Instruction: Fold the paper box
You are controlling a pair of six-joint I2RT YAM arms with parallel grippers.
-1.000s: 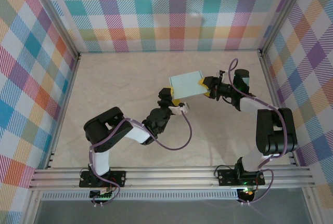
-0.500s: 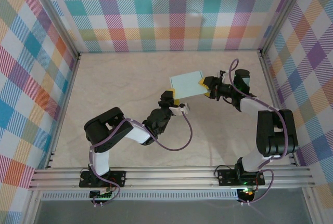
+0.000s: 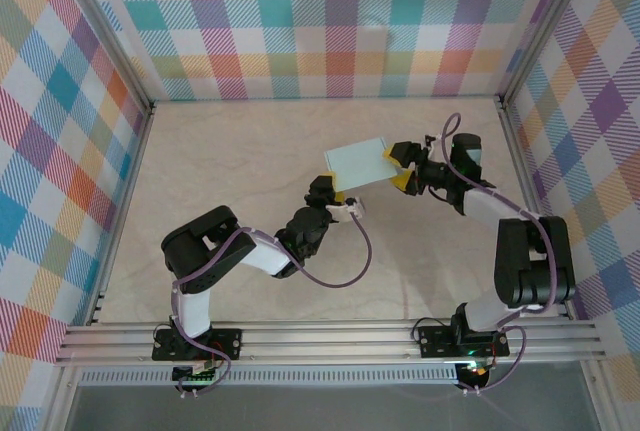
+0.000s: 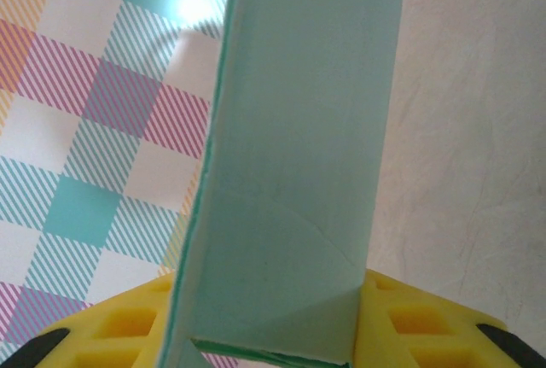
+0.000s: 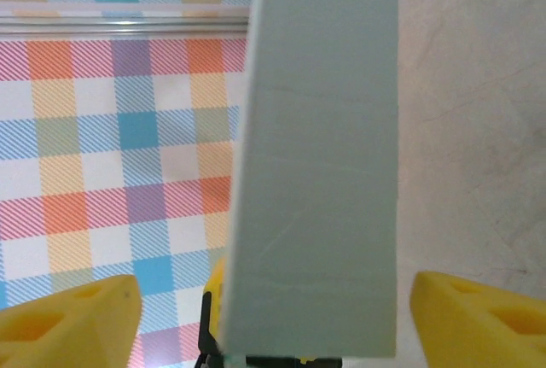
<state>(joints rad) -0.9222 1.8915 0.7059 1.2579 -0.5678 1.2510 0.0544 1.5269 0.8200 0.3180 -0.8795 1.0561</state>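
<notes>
Near the middle of the top view, our left gripper (image 3: 338, 194) clamps the lower left corner of the paper box (image 3: 357, 163), jaws tight on both faces. Our right gripper (image 3: 403, 167) stands wide open at its right end, jaws clear of the card. We judge the folding nearly finished: a closed flat rectangle, no loose flaps visible.

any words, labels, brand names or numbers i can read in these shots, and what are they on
None can be read. The paper box is plain mint card with no print on any face that shows, and the checked walls are coloured pattern without lettering.
</notes>
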